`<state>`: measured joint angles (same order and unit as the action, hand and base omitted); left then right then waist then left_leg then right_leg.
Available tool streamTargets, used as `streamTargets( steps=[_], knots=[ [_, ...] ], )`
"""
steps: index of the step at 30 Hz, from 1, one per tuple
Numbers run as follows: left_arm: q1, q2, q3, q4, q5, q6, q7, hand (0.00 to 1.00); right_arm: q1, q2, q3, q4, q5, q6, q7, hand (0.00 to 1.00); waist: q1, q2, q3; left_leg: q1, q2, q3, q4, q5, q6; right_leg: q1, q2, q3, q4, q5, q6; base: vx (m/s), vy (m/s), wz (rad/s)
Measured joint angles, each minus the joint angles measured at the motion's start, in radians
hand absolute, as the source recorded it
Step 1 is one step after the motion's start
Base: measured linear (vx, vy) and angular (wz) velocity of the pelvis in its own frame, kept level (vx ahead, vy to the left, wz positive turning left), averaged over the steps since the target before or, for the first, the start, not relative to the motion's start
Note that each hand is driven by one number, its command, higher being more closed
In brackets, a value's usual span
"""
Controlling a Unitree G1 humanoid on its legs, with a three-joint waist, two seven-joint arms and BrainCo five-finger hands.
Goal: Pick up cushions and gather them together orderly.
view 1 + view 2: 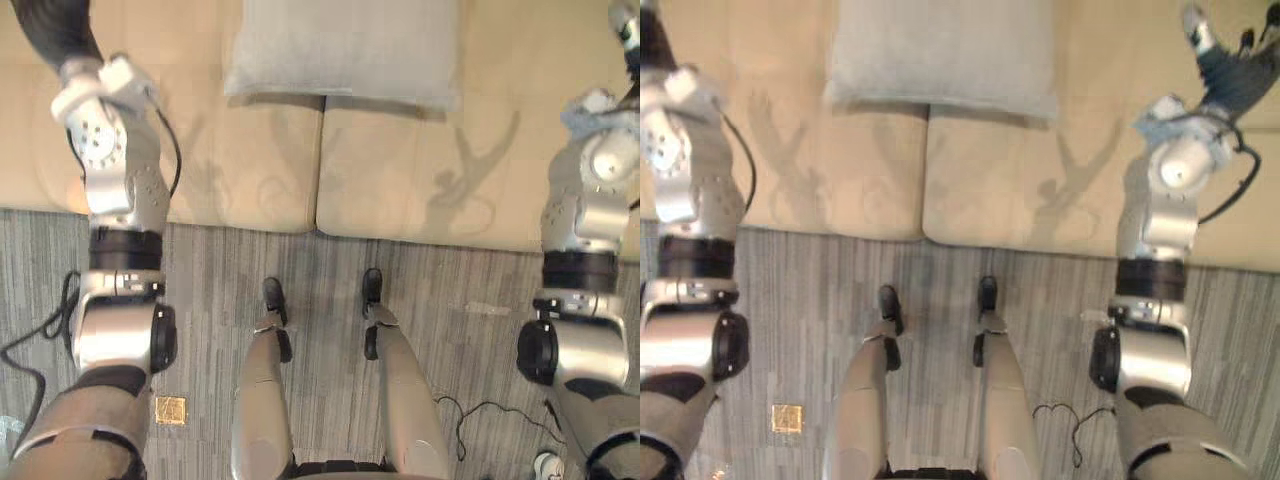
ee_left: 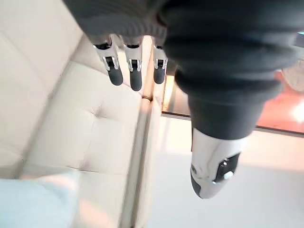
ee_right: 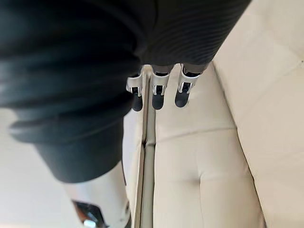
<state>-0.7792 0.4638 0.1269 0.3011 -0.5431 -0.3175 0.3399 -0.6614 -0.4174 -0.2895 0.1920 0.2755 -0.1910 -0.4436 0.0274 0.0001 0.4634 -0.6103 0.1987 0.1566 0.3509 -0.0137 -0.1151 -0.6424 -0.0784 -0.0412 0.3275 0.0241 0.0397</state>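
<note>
From the head we look straight down on the sofa [image 1: 400, 180] and the floor [image 1: 200, 290] before it, both eyes alike. Wrist cameras look along the left hand [image 2: 135, 76] and right hand [image 3: 158, 97], close over the sofa.

A living room or lounge: a wide cream upholstered sofa [image 1: 400, 180] with stitched tufting, a pale blue-grey cushion [image 1: 340, 45] lying toward its back edge, and grey striped carpet [image 1: 470, 300] along its front edge.

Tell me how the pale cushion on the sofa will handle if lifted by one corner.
Likely floppy: the cushion has soft, rounded edges, so it should sag. Probably light for its bulk. Its matte cloth cover should not slip.
</note>
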Motion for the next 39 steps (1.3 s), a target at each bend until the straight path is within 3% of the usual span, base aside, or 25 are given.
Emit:
streamTargets(
  steps=[3,4,7,12,19,24,33,39],
  knots=[
    [0.209,-0.138,0.009,-0.087,0.054,0.000,-0.025,0.00,0.208,0.103,-0.024,-0.057,-0.001,-0.001,0.046,0.00,0.007,0.000,-0.008,0.064,0.001,-0.004,-0.002,-0.017,0.001,0.069,-0.006,-0.012,0.002,-0.021,0.001,0.04,-0.009,0.08],
    [0.319,-0.209,-0.001,-0.095,0.089,0.004,-0.050,0.00,0.308,0.156,-0.022,-0.070,-0.007,-0.002,0.076,0.00,0.008,-0.002,-0.035,0.082,-0.001,-0.004,-0.001,-0.030,0.003,0.089,-0.010,-0.017,0.003,-0.034,0.000,0.04,0.004,0.09],
    [0.554,-0.329,-0.058,-0.084,0.170,0.032,-0.113,0.00,0.513,0.265,-0.020,-0.066,-0.063,-0.002,0.144,0.00,0.013,-0.004,-0.086,0.142,-0.003,-0.002,0.003,-0.060,0.011,0.156,-0.012,-0.025,0.002,-0.053,0.007,0.08,0.008,0.05],
    [0.784,-0.411,-0.105,0.064,0.271,0.075,-0.213,0.00,0.745,0.371,0.005,0.060,-0.122,-0.001,0.225,0.00,0.022,-0.010,-0.192,0.269,-0.014,0.003,-0.011,-0.096,0.011,0.279,-0.017,-0.029,-0.003,-0.099,0.014,0.10,0.019,0.02],
    [0.907,-0.467,-0.004,0.454,0.392,0.130,-0.242,0.00,0.856,0.428,0.030,0.375,-0.157,0.024,0.280,0.00,0.017,-0.013,-0.323,0.449,-0.021,0.025,-0.108,-0.097,0.000,0.447,-0.026,-0.036,-0.094,-0.113,0.032,0.09,0.011,-0.02],
    [0.920,-0.470,0.053,0.553,0.428,0.134,-0.243,0.00,0.869,0.433,0.018,0.492,-0.159,0.041,0.290,0.00,0.019,-0.016,-0.363,0.515,-0.025,0.041,-0.142,-0.095,-0.004,0.518,-0.027,-0.032,-0.156,-0.091,0.036,0.08,0.022,-0.04],
    [0.886,-0.469,0.047,0.603,0.485,0.137,-0.244,0.00,0.827,0.445,0.020,0.589,-0.169,0.066,0.295,0.00,0.021,-0.019,-0.363,0.554,-0.034,0.083,-0.126,-0.109,0.004,0.553,-0.032,0.013,-0.187,-0.057,0.052,0.00,0.036,-0.14],
    [0.826,-0.467,0.003,0.601,0.504,0.138,-0.231,0.00,0.738,0.452,0.046,0.590,-0.195,0.071,0.284,0.00,0.029,-0.037,-0.338,0.433,0.006,0.110,0.003,-0.148,0.041,0.434,-0.026,0.015,-0.098,-0.018,0.068,-0.19,0.028,-0.22]
  ],
)
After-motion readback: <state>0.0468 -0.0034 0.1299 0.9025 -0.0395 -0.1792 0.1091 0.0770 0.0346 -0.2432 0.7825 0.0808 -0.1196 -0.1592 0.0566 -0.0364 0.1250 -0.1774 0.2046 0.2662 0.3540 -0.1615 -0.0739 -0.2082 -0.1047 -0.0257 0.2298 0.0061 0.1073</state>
